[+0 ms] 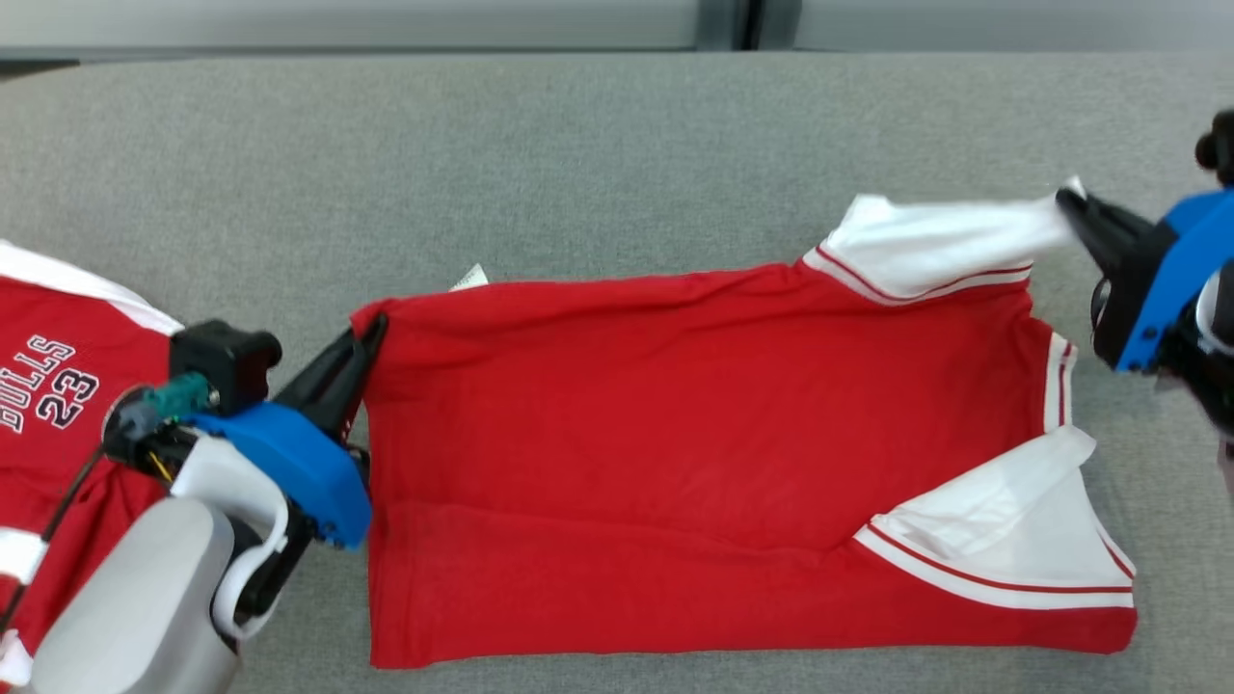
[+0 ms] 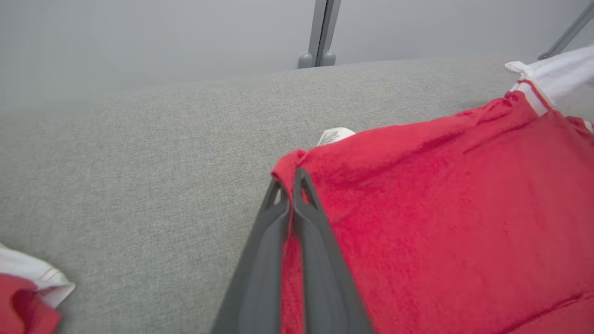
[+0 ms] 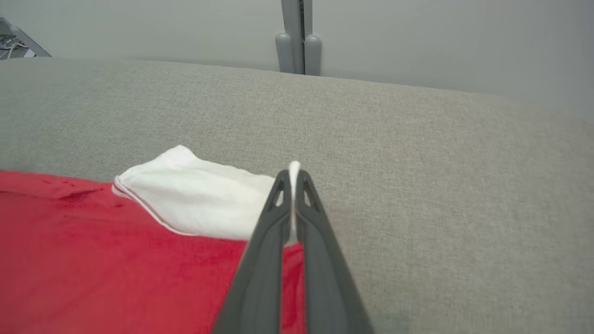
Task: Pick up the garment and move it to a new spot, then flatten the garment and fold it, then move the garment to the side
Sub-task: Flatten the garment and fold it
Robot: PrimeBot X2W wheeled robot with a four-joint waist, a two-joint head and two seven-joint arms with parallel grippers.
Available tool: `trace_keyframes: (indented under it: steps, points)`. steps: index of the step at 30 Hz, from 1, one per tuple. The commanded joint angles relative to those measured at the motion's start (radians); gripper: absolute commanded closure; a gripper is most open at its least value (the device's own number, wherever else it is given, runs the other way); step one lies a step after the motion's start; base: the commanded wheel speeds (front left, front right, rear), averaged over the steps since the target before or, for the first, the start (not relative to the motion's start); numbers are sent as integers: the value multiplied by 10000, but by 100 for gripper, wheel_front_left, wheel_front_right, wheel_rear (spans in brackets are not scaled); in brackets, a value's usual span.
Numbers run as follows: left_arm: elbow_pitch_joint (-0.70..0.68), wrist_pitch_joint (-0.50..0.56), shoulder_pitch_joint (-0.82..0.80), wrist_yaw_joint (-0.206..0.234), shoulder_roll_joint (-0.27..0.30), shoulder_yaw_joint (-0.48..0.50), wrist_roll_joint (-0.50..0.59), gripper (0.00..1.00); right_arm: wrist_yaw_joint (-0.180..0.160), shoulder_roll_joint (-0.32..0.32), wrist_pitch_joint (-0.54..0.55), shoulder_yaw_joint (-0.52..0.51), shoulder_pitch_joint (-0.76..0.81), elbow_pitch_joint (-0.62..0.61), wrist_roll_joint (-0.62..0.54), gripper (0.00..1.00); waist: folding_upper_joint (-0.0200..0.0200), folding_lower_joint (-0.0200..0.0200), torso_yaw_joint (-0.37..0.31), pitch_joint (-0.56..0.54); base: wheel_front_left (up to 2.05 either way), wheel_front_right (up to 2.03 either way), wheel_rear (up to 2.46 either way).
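On the grey padded surface (image 1: 617,145) the red garment (image 1: 675,434) is laid out largely flat between the two arms. Its hem corner is pinched by the left gripper (image 1: 372,330), jaws pressed together. Its far white sleeve (image 1: 945,241) is pinched likewise by the right gripper (image 1: 1068,200). For a clean fold, both pinched points are best lifted together, with the cloth held taut. No container is seen.

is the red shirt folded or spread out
Partly folded: red shirt has its near side doubled over, a white sleeve on top; right pincer holds the far sleeve out.
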Motion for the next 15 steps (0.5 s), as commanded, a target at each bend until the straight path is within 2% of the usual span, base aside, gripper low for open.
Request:
trace_keyframes:
  steps: [1,7,15]
  points:
    - [19,-162,182,-56,100,-68,48,100,1,-3,59,-119,414,-243,122,100,0,1,-189,-249,0,0,0]
    - [349,-860,565,-72,276,-553,150,100,3,349,535,-917,2278,-1835,192,100,0,1,-240,-561,0,0,0]
    - [976,-1493,924,-58,217,-844,109,100,3,1252,1097,-1963,4262,-3442,-11,100,0,1,-286,-963,0,0,0]
